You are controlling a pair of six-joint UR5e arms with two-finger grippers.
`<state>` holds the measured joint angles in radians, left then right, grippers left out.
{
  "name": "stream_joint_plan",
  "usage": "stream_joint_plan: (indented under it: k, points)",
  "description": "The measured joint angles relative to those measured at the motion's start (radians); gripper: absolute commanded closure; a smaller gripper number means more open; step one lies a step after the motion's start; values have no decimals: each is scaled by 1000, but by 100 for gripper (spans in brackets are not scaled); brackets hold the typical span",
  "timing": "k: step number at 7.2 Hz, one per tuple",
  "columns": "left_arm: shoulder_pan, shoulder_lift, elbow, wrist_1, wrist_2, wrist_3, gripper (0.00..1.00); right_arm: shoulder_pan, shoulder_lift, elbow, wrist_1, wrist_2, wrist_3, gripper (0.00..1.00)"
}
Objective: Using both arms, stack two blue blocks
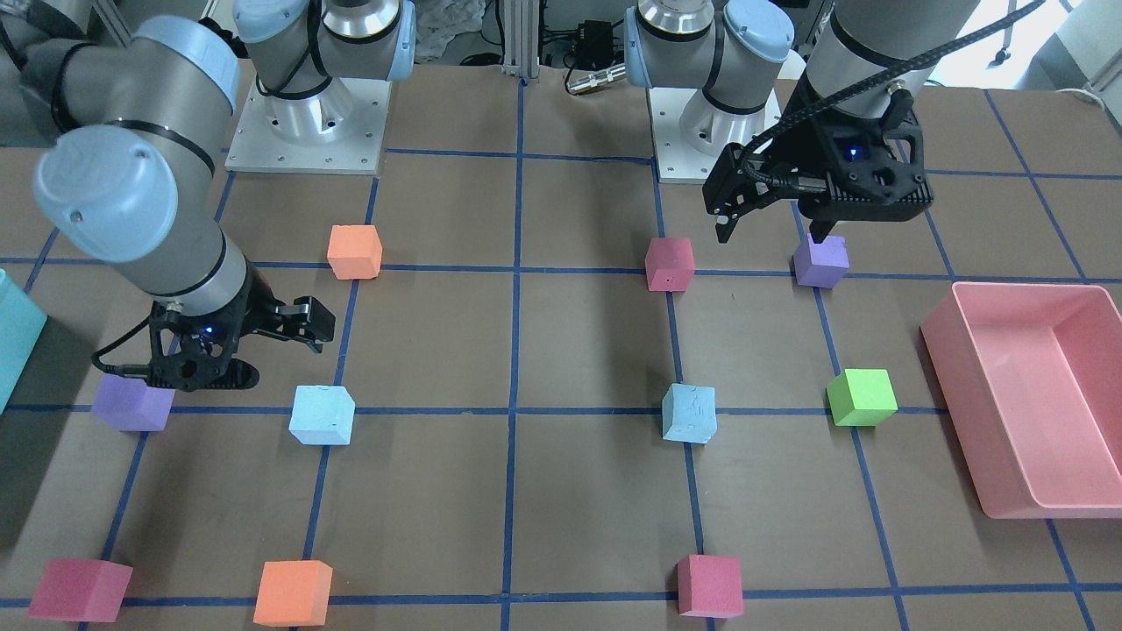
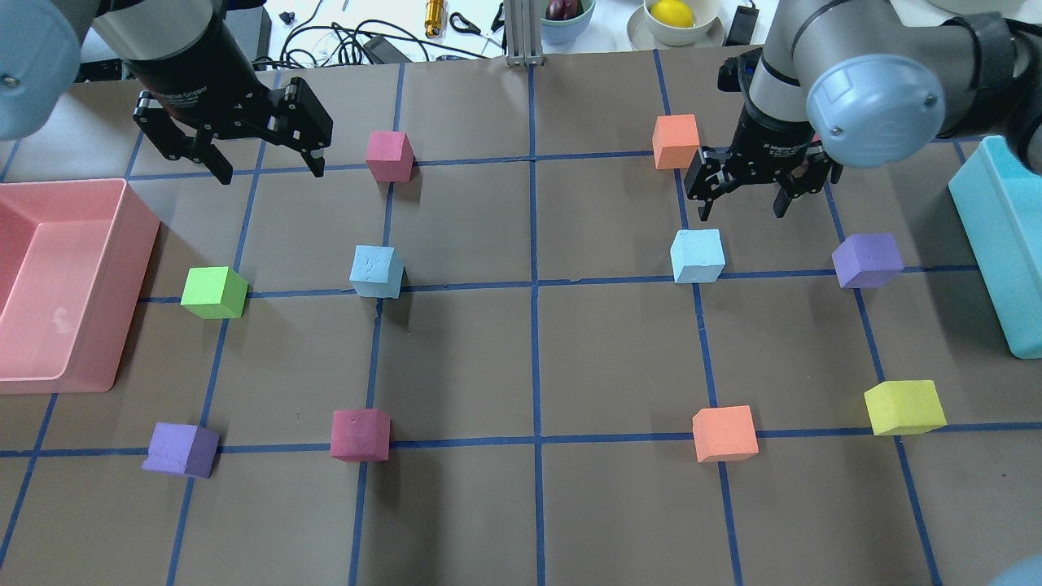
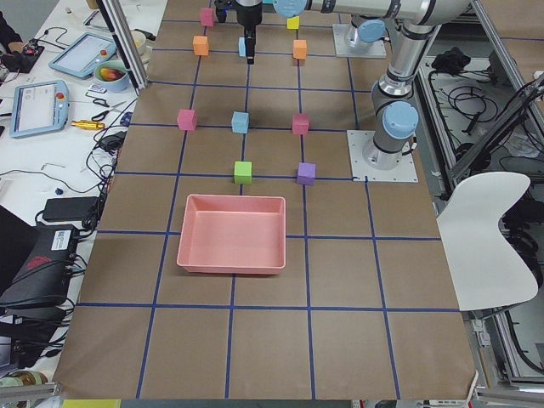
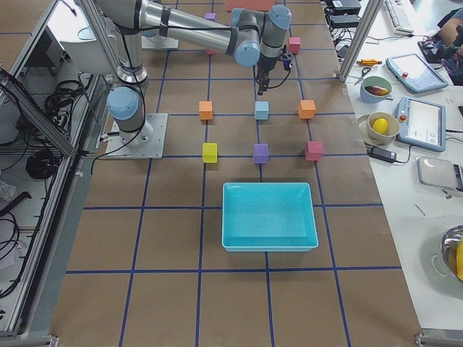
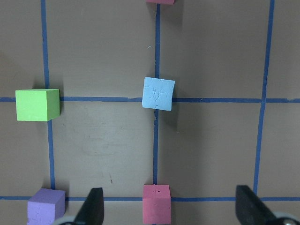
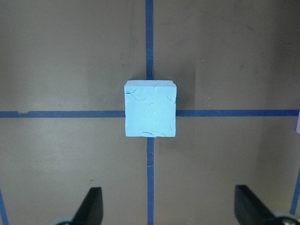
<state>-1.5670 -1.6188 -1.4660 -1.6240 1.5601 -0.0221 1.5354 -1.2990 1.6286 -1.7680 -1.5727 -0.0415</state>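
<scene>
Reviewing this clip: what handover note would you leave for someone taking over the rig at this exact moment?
Left gripper: open, empty, raised above the table.
Right gripper: open, empty, with the right-side blue block centred ahead of its fingers in the right wrist view.
Left-side blue block: resting on the table, well apart from the other one.
Done: nothing grasped, nothing stacked.
Left: grasp one blue block, set it on top of the other, release.

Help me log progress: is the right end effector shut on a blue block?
No, the right end effector is open, and the blue block sits free on the table ahead of it.
</scene>
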Motion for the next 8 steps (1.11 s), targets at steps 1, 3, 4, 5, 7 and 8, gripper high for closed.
stream_joint_plan:
  k: [1, 3, 4, 5, 7, 8]
  points:
    - [0, 0, 0, 0, 0, 0, 0, 0, 51, 0, -41, 2, -3, 0]
    - [1, 0, -1, -1, 0, 1, 0, 1, 137, -2, -134, 9, -3, 0]
    - [1, 0, -2, -1, -2, 1, 0, 1, 163, -2, -160, 34, -3, 0]
    - [0, -3, -12, -1, -2, 0, 0, 2, 187, 0, -170, 67, -4, 0]
    - [8, -42, -61, 77, -1, 7, 0, 1, 209, 28, -187, 81, -9, 0]
    - [9, -79, -107, 165, 0, 19, 0, 0, 213, 47, -209, 70, -18, 10]
